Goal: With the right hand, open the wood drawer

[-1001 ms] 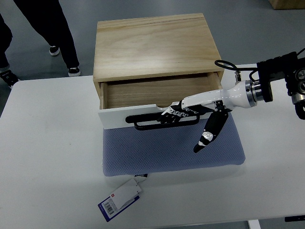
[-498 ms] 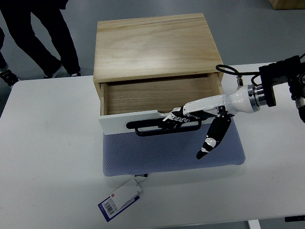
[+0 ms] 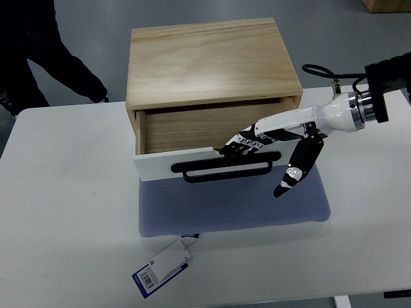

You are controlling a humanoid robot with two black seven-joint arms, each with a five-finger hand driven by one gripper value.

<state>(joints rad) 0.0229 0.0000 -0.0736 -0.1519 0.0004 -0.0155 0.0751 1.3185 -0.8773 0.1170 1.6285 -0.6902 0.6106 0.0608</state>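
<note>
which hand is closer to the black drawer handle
Right. The right hand is moving up at the top edge of the white drawer front, just above the black handle, fingers not around it. The left hand is out of view.

The right arm (image 3: pixel 379 106) is cut off by the edge at 3 o'clock. A person (image 3: pixel 38 51) at 10 o'clock is cropped, only dark clothing being seen. The tag's (image 3: pixel 164 268) print cannot be read.
</note>
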